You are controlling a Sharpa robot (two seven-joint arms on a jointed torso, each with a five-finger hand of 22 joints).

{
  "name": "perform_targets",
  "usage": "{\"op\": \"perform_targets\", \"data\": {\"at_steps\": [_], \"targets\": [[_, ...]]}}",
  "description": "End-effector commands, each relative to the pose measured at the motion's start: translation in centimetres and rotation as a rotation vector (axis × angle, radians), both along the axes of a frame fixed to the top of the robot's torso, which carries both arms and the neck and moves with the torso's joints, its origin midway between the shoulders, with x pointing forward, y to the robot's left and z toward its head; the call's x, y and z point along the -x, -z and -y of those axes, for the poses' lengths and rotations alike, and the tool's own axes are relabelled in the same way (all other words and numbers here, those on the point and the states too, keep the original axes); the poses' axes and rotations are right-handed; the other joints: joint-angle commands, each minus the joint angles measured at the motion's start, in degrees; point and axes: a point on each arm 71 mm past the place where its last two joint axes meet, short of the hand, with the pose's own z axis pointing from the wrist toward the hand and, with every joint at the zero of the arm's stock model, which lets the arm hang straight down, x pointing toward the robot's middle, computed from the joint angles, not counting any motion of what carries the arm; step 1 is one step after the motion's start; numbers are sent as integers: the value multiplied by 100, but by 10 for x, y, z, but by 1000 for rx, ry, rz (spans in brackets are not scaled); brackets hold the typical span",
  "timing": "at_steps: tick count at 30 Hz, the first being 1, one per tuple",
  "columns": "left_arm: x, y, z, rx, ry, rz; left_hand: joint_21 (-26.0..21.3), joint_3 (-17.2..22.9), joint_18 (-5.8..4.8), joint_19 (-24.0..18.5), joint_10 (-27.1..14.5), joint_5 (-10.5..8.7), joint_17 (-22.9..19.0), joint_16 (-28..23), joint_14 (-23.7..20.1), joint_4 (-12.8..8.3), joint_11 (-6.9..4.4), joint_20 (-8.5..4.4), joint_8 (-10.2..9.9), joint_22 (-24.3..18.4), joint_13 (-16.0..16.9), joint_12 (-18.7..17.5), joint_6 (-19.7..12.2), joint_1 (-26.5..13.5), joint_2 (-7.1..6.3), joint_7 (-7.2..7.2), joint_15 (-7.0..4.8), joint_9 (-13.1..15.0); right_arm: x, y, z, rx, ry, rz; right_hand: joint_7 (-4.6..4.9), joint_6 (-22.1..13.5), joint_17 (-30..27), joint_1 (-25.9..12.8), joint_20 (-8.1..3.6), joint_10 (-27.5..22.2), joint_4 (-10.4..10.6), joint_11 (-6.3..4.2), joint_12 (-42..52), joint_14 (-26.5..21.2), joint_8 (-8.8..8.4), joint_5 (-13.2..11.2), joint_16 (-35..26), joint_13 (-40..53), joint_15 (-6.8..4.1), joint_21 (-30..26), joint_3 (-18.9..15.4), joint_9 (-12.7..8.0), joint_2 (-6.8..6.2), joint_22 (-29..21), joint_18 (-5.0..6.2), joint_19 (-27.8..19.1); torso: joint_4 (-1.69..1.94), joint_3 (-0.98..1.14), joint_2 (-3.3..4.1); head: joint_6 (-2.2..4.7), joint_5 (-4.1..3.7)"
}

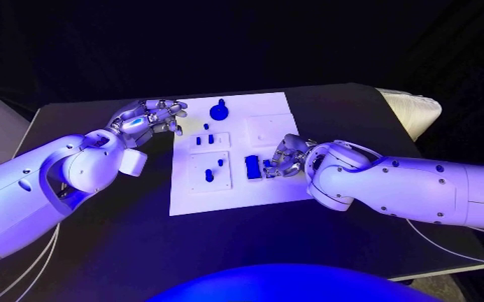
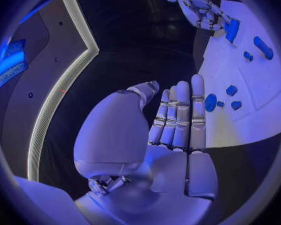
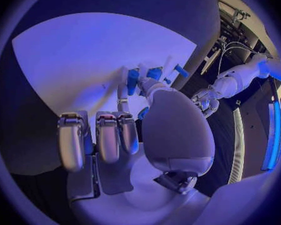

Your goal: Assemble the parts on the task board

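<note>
The white task board [image 1: 238, 191] lies in the middle of the black table. Small blue parts sit on it: a round one [image 1: 219, 112] at the far edge, short pegs [image 1: 205, 139] in the middle, and another peg [image 1: 209, 175] nearer me. My right hand [image 1: 285, 156] rests over the board's right side and pinches a dark blue block [image 1: 252, 167] between thumb and fingers; the right wrist view shows that blue block [image 3: 133, 80] at the fingertips. My left hand [image 1: 151, 117] hovers at the board's far left corner, fingers straight and apart from the thumb [image 2: 178, 115], holding nothing.
A pale ribbed object [image 1: 411, 110] sits at the table's far right corner. Bare black table [image 1: 121, 232] surrounds the board on the left and at the front. Square recessed panels [image 1: 271, 128] mark the board's surface.
</note>
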Motion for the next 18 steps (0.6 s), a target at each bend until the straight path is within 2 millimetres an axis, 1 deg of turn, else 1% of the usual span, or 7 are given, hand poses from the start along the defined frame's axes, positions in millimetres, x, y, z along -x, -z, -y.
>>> {"op": "perform_targets", "data": {"at_steps": [1, 7, 9, 11, 15, 16, 18], "targets": [[1, 0, 2, 10, 13, 3, -36, -7, 32, 24, -47, 32, 4, -20, 41, 29, 8, -1, -19, -5, -5, 30, -15, 36, 26, -9, 0, -4, 0, 1, -2, 10, -7, -2, 3, 42, 1506, -66, -45, 610, -2, -48, 11, 598, -20, -35, 24, 1505, -50, 12, -26, -13, 12, 1455, -86, 560, 8, 1, 2, -8, -3], [1, 0, 2, 10, 12, 2, -36, -7, 32, 24, -47, 32, 4, -20, 41, 29, 8, -1, -19, -5, -5, 30, -15, 36, 26, -9, 0, -4, -1, 1, -4, 5, -6, 6, -1, 46, 1506, -75, -46, 610, -4, -51, 11, 598, -17, -35, 24, 1505, -51, -6, -28, -11, 17, 1450, -82, 557, 3, 0, -2, -21, -1], [0, 0, 2, 10, 13, 2, -36, -7, 32, 24, -47, 32, 4, -20, 41, 29, 8, -1, -19, -5, -5, 30, -15, 36, 26, -9, 0, -4, -1, 1, -4, 6, -7, 5, 2, 44, 1506, -121, -47, 610, -1, -51, 11, 598, -20, -51, 24, 1505, -53, -22, -50, -9, 18, 1446, -79, 554, 1, -1, -3, -23, -1], [0, 0, 2, 10, 13, 2, -36, -7, 32, 24, -47, 32, 4, -20, 41, 29, 8, -1, -19, -5, -5, 30, -15, 36, 26, -9, 0, -4, -2, 2, -4, 7, -8, 5, 5, 39, 1506, -222, -48, 610, 2, -48, 11, 598, -26, -116, 24, 1505, -52, -38, -114, -6, 20, 1442, -76, 551, 0, -1, -2, -26, 2], [0, 0, 2, 10, 12, 2, -36, -7, 32, 24, -47, 32, 4, -20, 41, 29, 8, -1, -19, -5, -5, 30, -15, 36, 26, -9, 0, -4, -2, 2, -4, 7, -7, 6, 14, 37, 1506, -543, -40, 610, 9, -38, 11, 598, -40, -295, 24, 1505, -42, -55, -414, 0, 51, 1438, -73, 548, -4, 2, -5, -34, 8], [0, 0, 2, 10, 12, 2, -36, -7, 32, 24, -47, 32, 4, -20, 41, 29, 8, -1, -19, -5, -5, 30, -15, 36, 26, -9, 0, -4, -2, 2, -4, 7, -7, 7, 9, 39, 1506, -593, -40, 610, 8, -41, 11, 598, -40, -442, 24, 1505, -44, -56, -535, 7, 76, 1438, -73, 548, -3, 3, -6, -36, 6], [0, 0, 2, 10, 12, 2, -36, -7, 32, 24, -47, 32, 4, -20, 41, 29, 8, -1, -19, -5, -5, 30, -15, 36, 26, -9, 0, -4, -2, 2, -3, 7, -9, 8, 6, 39, 1506, -630, -41, 610, 12, -43, 11, 598, -40, -595, 24, 1505, -46, -64, -680, 17, 112, 1436, -71, 546, -2, 3, -4, -34, 5]]}}
